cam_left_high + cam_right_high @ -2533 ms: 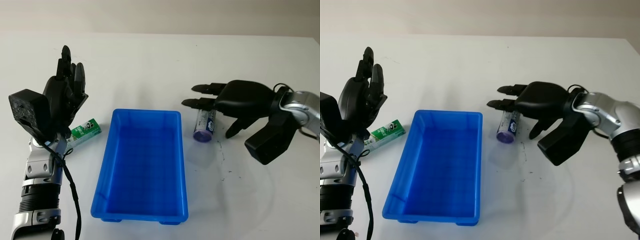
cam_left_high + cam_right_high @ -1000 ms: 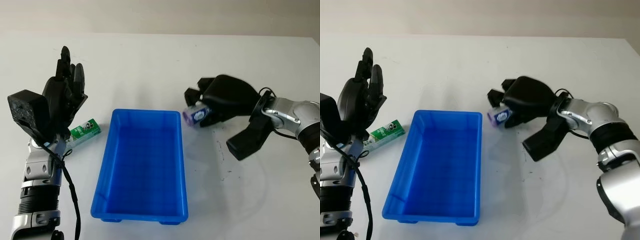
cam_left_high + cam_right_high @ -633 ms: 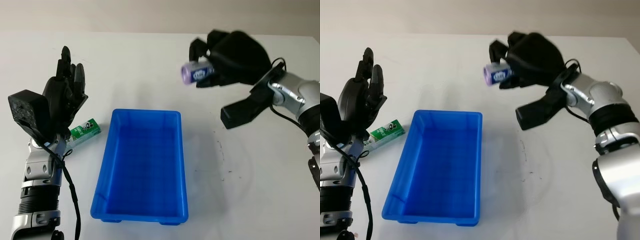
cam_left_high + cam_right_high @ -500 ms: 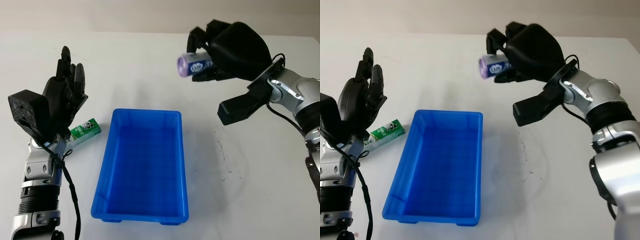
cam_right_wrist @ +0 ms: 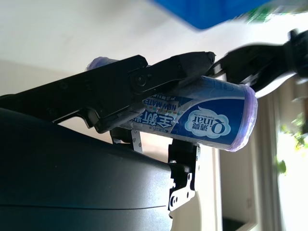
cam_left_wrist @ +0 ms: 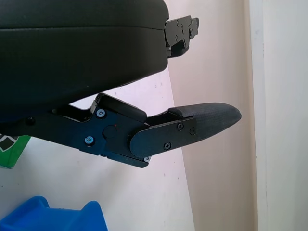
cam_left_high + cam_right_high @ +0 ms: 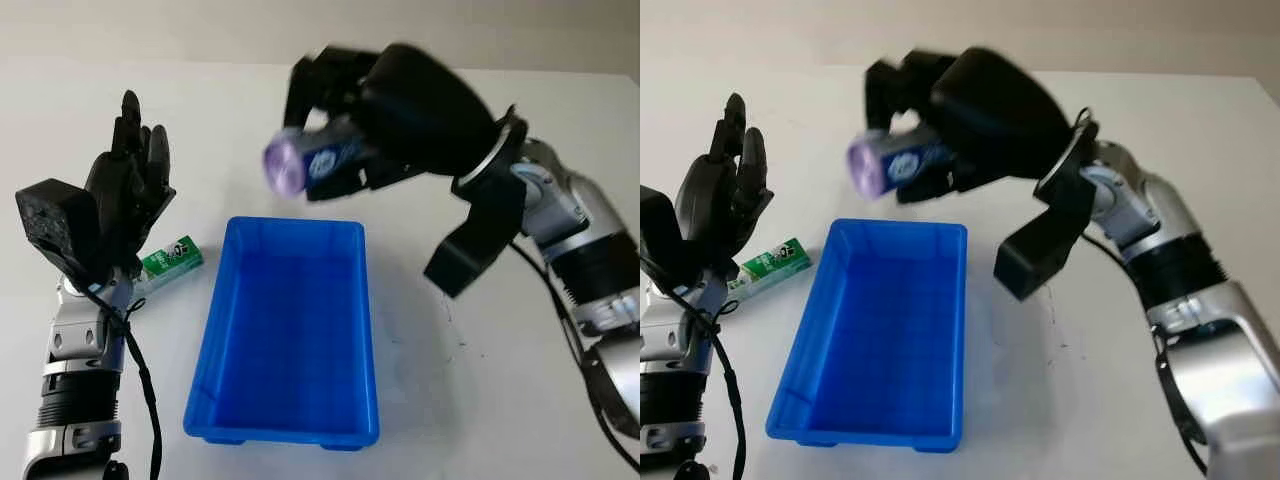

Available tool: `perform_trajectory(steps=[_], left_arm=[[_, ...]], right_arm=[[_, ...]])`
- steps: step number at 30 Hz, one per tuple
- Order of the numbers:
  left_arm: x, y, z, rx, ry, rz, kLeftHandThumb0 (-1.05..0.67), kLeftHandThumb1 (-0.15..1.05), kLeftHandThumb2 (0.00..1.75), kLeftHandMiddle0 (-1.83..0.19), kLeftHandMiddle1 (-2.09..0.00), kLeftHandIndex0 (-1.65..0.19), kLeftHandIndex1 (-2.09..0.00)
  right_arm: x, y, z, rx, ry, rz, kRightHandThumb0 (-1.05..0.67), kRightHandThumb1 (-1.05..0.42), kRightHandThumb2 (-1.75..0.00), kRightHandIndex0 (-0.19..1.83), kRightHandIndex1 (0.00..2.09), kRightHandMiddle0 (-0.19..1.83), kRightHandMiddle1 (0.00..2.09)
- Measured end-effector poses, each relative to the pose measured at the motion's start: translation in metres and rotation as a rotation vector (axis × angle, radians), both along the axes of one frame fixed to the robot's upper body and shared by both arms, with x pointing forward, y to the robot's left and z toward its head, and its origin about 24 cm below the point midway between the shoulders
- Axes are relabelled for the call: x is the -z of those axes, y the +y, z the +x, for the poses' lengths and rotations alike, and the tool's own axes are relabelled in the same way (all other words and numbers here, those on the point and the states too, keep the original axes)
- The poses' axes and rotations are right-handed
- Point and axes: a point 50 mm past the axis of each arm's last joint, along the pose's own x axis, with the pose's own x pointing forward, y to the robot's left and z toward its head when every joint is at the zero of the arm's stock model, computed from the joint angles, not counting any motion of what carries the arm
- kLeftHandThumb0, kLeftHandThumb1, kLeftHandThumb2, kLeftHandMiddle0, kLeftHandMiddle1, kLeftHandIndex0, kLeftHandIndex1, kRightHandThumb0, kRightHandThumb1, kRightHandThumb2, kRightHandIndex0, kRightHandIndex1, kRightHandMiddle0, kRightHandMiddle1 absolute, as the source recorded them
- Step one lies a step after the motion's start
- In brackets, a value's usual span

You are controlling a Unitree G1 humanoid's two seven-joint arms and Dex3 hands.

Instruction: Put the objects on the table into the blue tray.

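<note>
One blue tray sits on the white table. One small green packet lies on the table just beside its left side, near the open left hand. Farther back, the right hand holds one purple-capped blue can up above the tray's far end.

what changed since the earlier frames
The right robot hand closed on the blue-labelled canister lying right of the blue tray, lifted it and carried it left, above the tray's far end. The left robot hand, open, and the green packet stayed put.
</note>
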Motion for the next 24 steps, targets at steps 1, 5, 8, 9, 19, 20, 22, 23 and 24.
perform_trajectory(steps=[1,5,8,9,19,20,22,23,24], left_arm=[[-0.0002,-0.0001,0.0000,0.000,-0.001,0.000,-0.77,1.05,0.66,0.19,0.00,0.19,0.00],[-0.0007,-0.0004,-0.0001,0.002,-0.002,0.001,-0.77,1.05,0.66,0.19,0.00,0.19,0.00],[-0.0005,-0.0006,-0.0001,0.002,0.001,0.000,-0.78,1.05,0.66,0.19,0.00,0.19,0.00],[-0.0004,-0.0006,0.0000,0.002,0.003,0.000,-0.78,1.05,0.66,0.19,0.00,0.19,0.00],[0.0002,-0.0007,0.0001,0.002,0.006,-0.001,-0.78,1.05,0.65,0.19,0.00,0.19,0.00],[0.0002,-0.0007,0.0001,0.002,0.006,-0.001,-0.78,1.05,0.65,0.19,0.00,0.19,0.00],[0.0003,-0.0007,0.0001,0.001,0.006,-0.002,-0.79,1.05,0.65,0.19,0.00,0.19,0.00],[0.0003,-0.0006,0.0001,-0.001,0.006,-0.002,-0.79,1.05,0.66,0.19,0.00,0.19,0.00],[0.0004,-0.0006,0.0002,-0.003,0.006,-0.003,-0.78,1.05,0.65,0.19,0.00,0.19,0.00]], right_arm=[[0.0015,0.0014,-0.0013,-0.010,0.014,-0.014,-0.52,-1.05,-0.18,1.09,2.09,0.79,2.09],[0.0058,0.0038,-0.0031,-0.023,0.110,-0.105,-0.57,-1.05,-0.18,0.97,2.09,0.74,2.09],[0.0070,0.0040,-0.0021,-0.008,0.214,-0.187,-0.66,-1.05,-0.14,0.50,2.04,0.35,2.05],[0.0072,0.0040,-0.0024,-0.008,0.244,-0.211,-0.70,-1.05,-0.14,0.36,1.92,0.20,1.93],[0.0069,0.0017,-0.0063,-0.013,0.415,-0.342,-0.93,-1.05,-0.31,-0.18,0.02,-0.19,0.03],[0.0066,0.0010,-0.0064,-0.010,0.411,-0.339,-0.94,-1.05,-0.32,-0.19,0.01,-0.19,0.02],[0.0063,-0.0012,-0.0061,0.002,0.399,-0.329,-0.94,-1.05,-0.32,-0.19,0.00,-0.19,0.00],[0.0059,-0.0019,-0.0061,0.005,0.390,-0.322,-0.95,-1.05,-0.33,-0.19,0.00,-0.19,0.00],[0.0052,-0.0025,-0.0059,0.008,0.384,-0.303,-0.96,-1.05,-0.39,-0.19,0.00,-0.19,0.00]])
